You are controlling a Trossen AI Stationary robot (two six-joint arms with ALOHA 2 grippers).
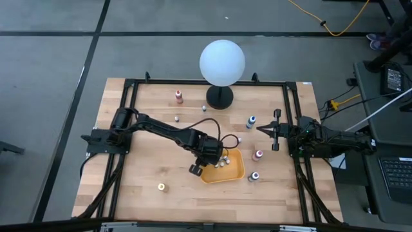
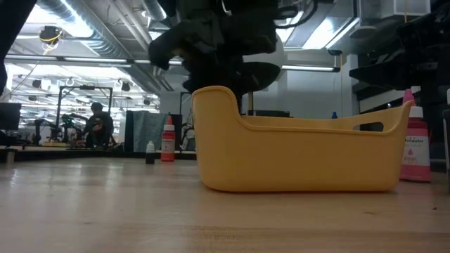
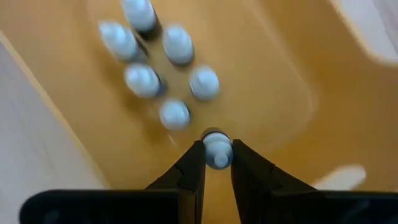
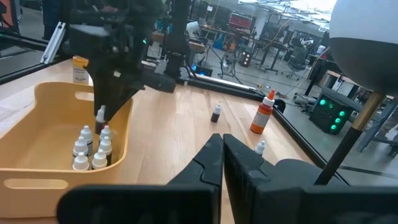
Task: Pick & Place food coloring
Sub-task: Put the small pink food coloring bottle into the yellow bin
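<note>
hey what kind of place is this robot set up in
Most likely a robotics lab or open workshop. Beyond the wooden table are more workbenches and rigs, with a person at one, exposed ceiling ducts overhead, and a laptop beside the table.

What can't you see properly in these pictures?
- Low view: the bottles in the yellow tray are hidden by its wall.
- Left wrist view: only pale caps show on the tray's bottles, blurred; colours hidden.
- High view: the bottle in the left gripper is too small; the arm covers it.
</note>
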